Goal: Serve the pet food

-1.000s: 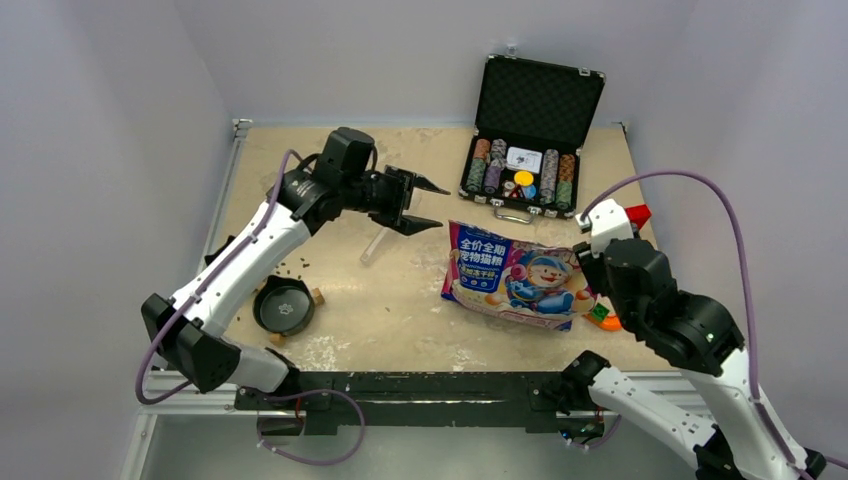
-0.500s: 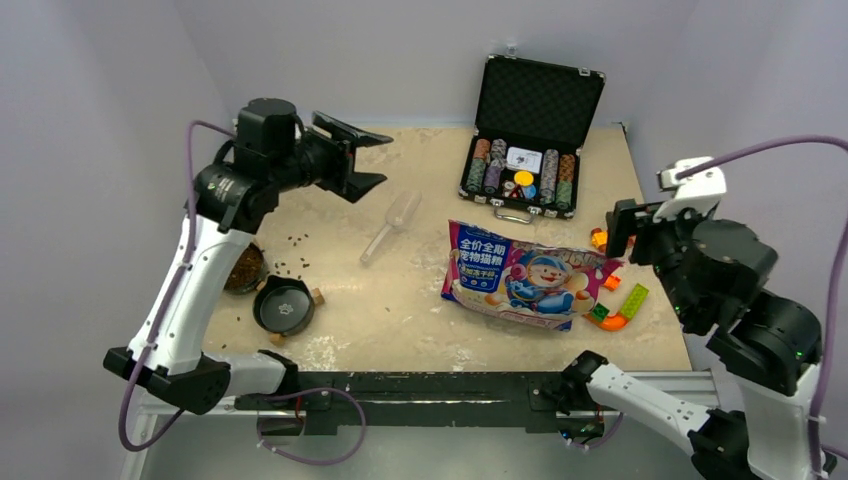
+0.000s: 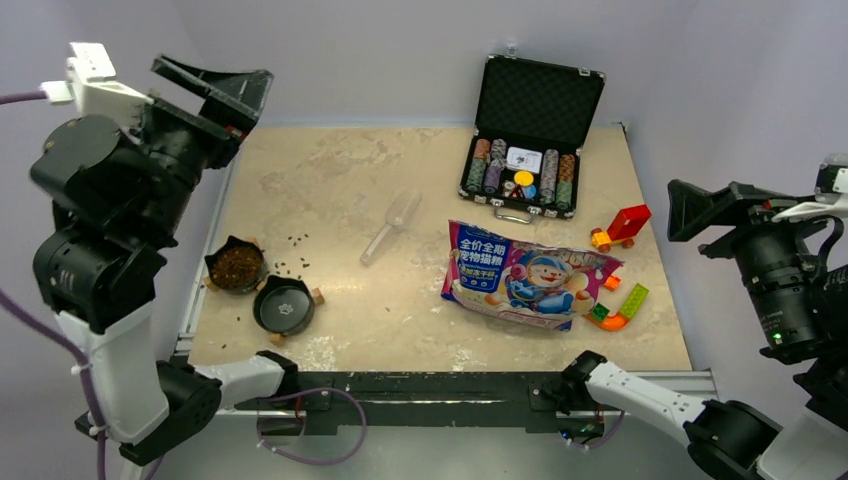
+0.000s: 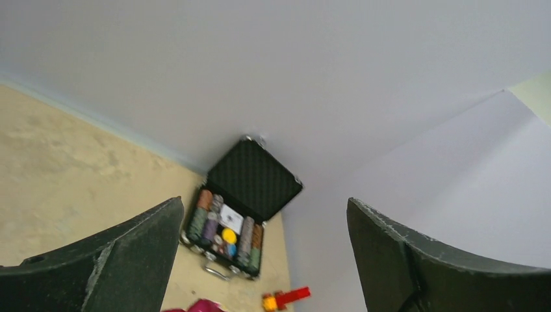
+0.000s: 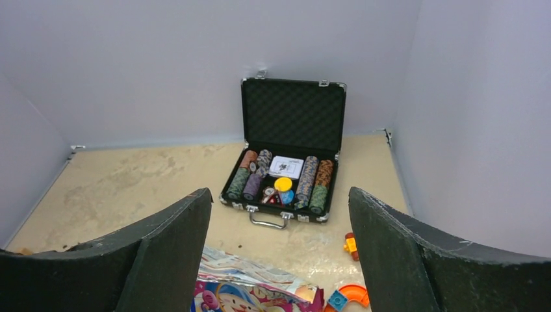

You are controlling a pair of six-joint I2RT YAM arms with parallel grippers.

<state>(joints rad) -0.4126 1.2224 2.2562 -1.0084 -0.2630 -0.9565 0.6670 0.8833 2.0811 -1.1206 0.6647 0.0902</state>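
The pet food (image 3: 237, 268) fills a dark bowl at the table's left edge, and a few loose pellets (image 3: 296, 263) lie beside it. An empty black bowl (image 3: 284, 305) sits just in front. A clear scoop (image 3: 392, 225) lies mid-table. The colourful pet food bag (image 3: 520, 275) lies flat at right of centre and also shows in the right wrist view (image 5: 253, 286). My left gripper (image 3: 245, 110) (image 4: 263, 208) is open and empty, raised high over the far left. My right gripper (image 3: 690, 225) (image 5: 281, 195) is open and empty, raised off the table's right side.
An open black case of poker chips (image 3: 530, 150) (image 5: 289, 156) (image 4: 240, 208) stands at the back right. A red toy brick (image 3: 625, 222) and green and orange bricks (image 3: 625, 305) lie right of the bag. Grey walls enclose the table.
Both arms have lifted up and pulled back from the table, the left to the far left, the right to the far right. The filled bowl is now uncovered. The scoop and bag lie still.
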